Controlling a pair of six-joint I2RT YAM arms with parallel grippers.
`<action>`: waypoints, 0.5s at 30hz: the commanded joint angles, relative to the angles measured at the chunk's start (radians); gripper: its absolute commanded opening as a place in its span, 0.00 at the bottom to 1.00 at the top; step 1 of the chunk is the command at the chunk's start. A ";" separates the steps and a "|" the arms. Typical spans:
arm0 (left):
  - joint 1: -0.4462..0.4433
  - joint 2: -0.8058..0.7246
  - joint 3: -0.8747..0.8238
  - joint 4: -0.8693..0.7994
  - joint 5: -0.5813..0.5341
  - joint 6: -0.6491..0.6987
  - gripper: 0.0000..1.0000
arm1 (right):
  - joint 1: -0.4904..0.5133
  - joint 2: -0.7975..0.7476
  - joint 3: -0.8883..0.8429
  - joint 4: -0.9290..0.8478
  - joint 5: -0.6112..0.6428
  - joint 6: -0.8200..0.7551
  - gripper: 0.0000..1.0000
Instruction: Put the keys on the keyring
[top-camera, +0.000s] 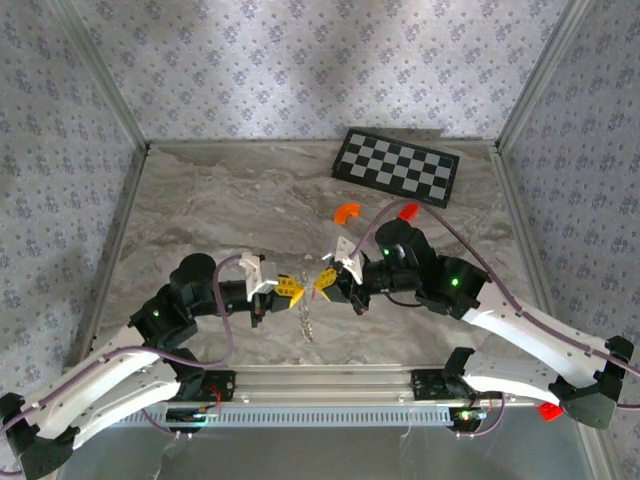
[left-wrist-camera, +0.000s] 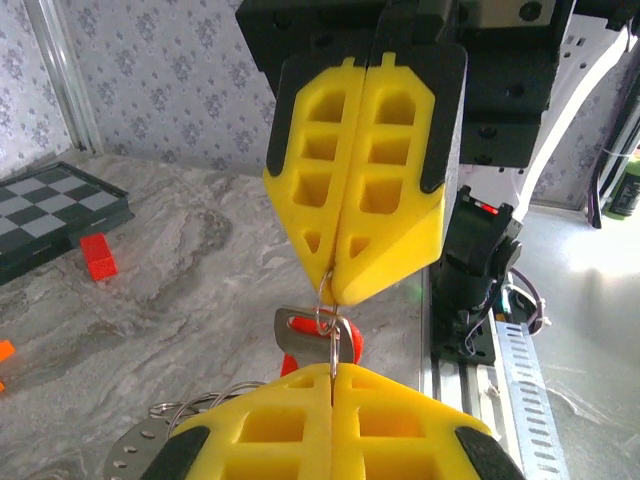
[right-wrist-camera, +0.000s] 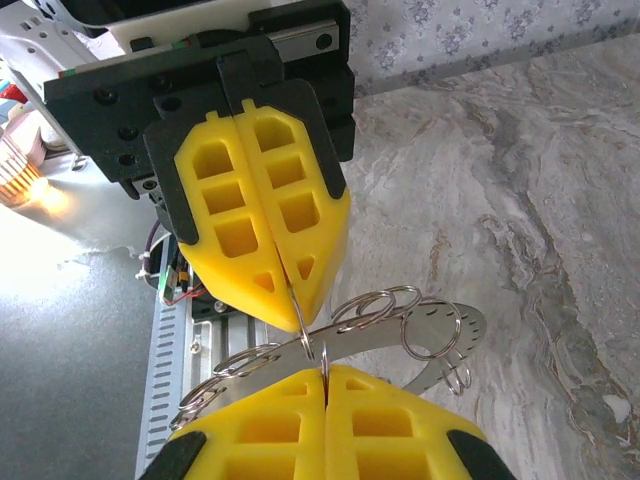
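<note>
My left gripper (top-camera: 293, 288) and right gripper (top-camera: 325, 283) meet tip to tip above the middle of the table, both shut. In the left wrist view my left gripper (left-wrist-camera: 332, 372) pinches a thin split ring edge-on. The right gripper (left-wrist-camera: 330, 292) comes down from above, shut on a small ring linked to it. Behind these rings hangs a key (left-wrist-camera: 318, 336) with a red head and a silvery part. The keyring (right-wrist-camera: 440, 335), a curved silvery strip with holes carrying several split rings, hangs behind my right gripper (right-wrist-camera: 325, 372) and the left gripper (right-wrist-camera: 298, 303), and dangles below both grippers in the top view (top-camera: 308, 322).
A black-and-white checkered board (top-camera: 396, 167) lies at the back right. An orange arc piece (top-camera: 346, 211) and a red brick (top-camera: 408, 211) lie in front of it. A slotted metal rail (top-camera: 320, 412) runs along the near edge, with a small red piece (top-camera: 548, 411) at its right.
</note>
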 joint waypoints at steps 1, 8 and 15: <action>-0.006 -0.020 0.004 0.087 -0.014 -0.020 0.00 | 0.008 -0.007 -0.006 0.020 0.014 0.015 0.00; -0.007 -0.029 -0.020 0.136 -0.034 -0.037 0.00 | 0.000 -0.013 -0.019 0.023 -0.027 0.026 0.00; -0.006 -0.033 -0.020 0.142 -0.034 -0.036 0.00 | -0.023 -0.023 -0.037 0.055 -0.070 0.047 0.00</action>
